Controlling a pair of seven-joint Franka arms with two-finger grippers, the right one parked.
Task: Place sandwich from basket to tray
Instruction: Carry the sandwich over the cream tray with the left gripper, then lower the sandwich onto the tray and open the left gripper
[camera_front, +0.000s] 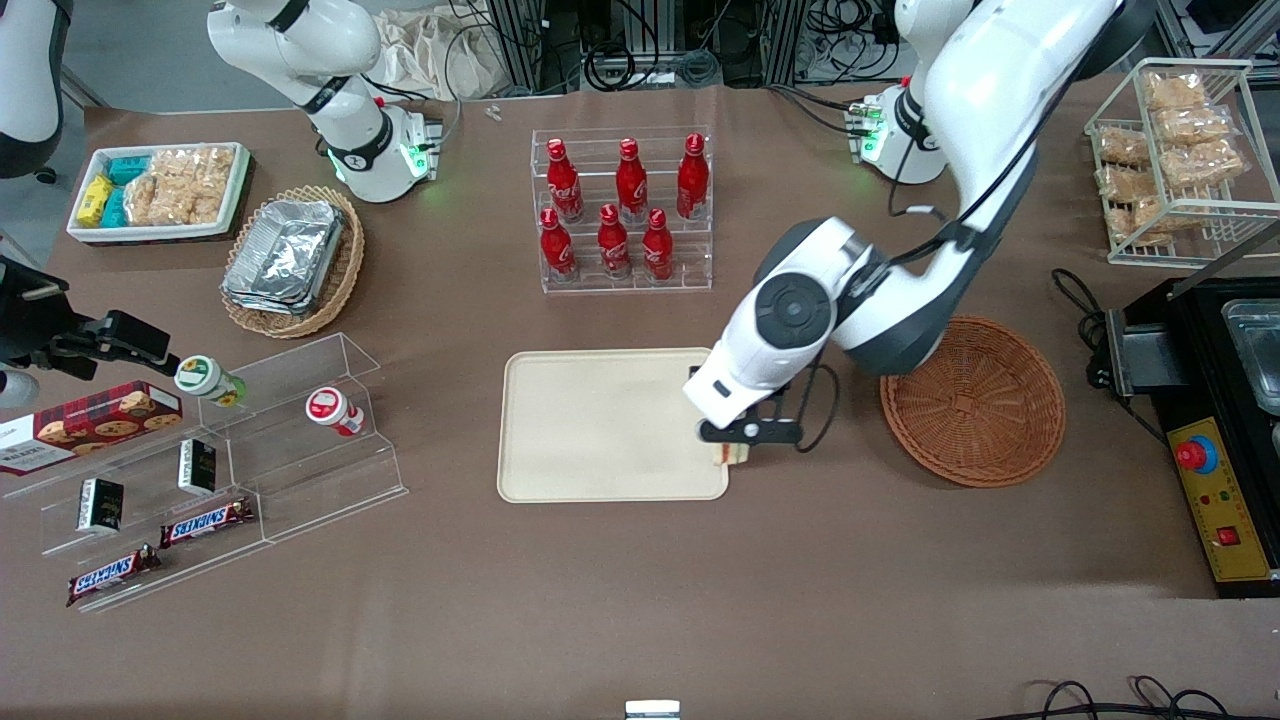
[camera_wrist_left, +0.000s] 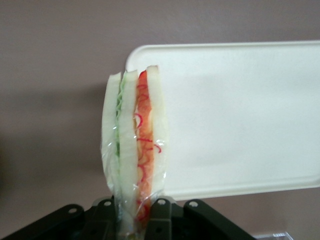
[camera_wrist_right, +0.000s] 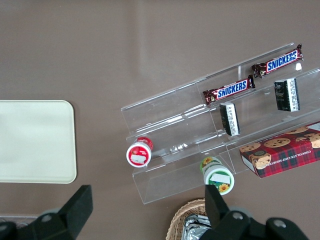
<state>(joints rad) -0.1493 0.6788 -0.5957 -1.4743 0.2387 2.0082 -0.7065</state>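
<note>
I hold the gripper (camera_front: 735, 452), fingers clamped on the sandwich (camera_wrist_left: 134, 145), over the tray (camera_front: 600, 425) corner nearest the basket (camera_front: 972, 400).

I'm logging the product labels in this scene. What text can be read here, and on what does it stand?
"SNICKERS": two candy bars on the clear acrylic shelf.
"CHOCOLATE CHIP SHORTBREAD": red plaid cookie box, in small print.
Script logo on the red bottles: too small to read.
The two small dark boxes and two cup lids: blurred.
The sandwich in the gripper above the tray: no text.
</note>
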